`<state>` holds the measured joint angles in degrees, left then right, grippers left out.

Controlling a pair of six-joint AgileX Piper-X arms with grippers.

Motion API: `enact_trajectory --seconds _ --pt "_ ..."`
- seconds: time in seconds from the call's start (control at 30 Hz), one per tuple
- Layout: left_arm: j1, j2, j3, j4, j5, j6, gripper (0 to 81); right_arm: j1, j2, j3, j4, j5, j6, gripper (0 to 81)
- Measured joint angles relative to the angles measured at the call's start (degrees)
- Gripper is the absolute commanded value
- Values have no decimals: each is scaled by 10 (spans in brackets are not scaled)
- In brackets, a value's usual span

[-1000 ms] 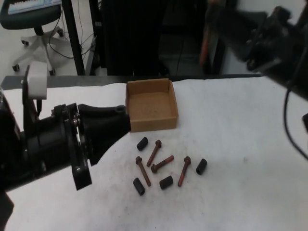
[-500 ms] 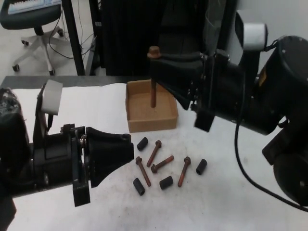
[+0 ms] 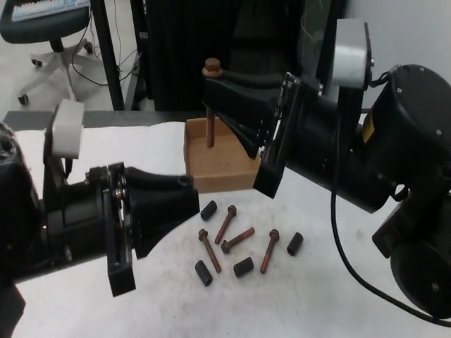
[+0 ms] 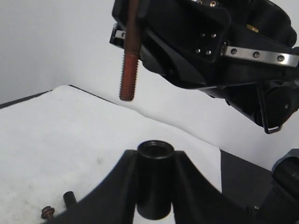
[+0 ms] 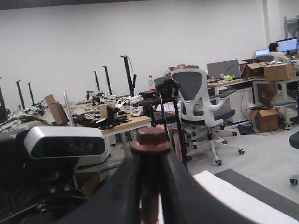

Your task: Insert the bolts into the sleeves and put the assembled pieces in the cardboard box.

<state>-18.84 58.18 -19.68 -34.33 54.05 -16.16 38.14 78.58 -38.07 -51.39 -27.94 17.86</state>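
My left gripper (image 3: 184, 182) is shut on a black sleeve (image 4: 155, 183), which it holds upright with the open bore facing up. A copper bolt (image 3: 210, 116) hangs head up and thread down over the cardboard box (image 3: 222, 182), with my right gripper (image 3: 211, 81) shut on it. From the left wrist, the bolt (image 4: 128, 60) hangs above the sleeve, a little to one side and apart from it. From the right wrist, the bolt's head (image 5: 150, 140) sits just above that gripper's fingers (image 5: 175, 186).
Several loose bolts (image 3: 237, 239) and several black sleeves (image 3: 243, 267) lie scattered on the white cloth in front of the box. The right arm's bulky body (image 3: 394, 162) fills the right side. Office chairs and stands are behind the bench.
The right arm has swung in from the upper right with the bolt and carried it leftward over the box. The left gripper with the sleeve has barely shifted.
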Motion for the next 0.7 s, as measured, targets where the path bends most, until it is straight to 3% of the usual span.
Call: enact_trajectory --seconds 0.23,0.7 --pt "0 0 0 14 -12 -3 3 11 0 0 -20 1 44 8" --pt "0 0 0 26 -12 -3 3 40 0 0 6 -7 39 8"
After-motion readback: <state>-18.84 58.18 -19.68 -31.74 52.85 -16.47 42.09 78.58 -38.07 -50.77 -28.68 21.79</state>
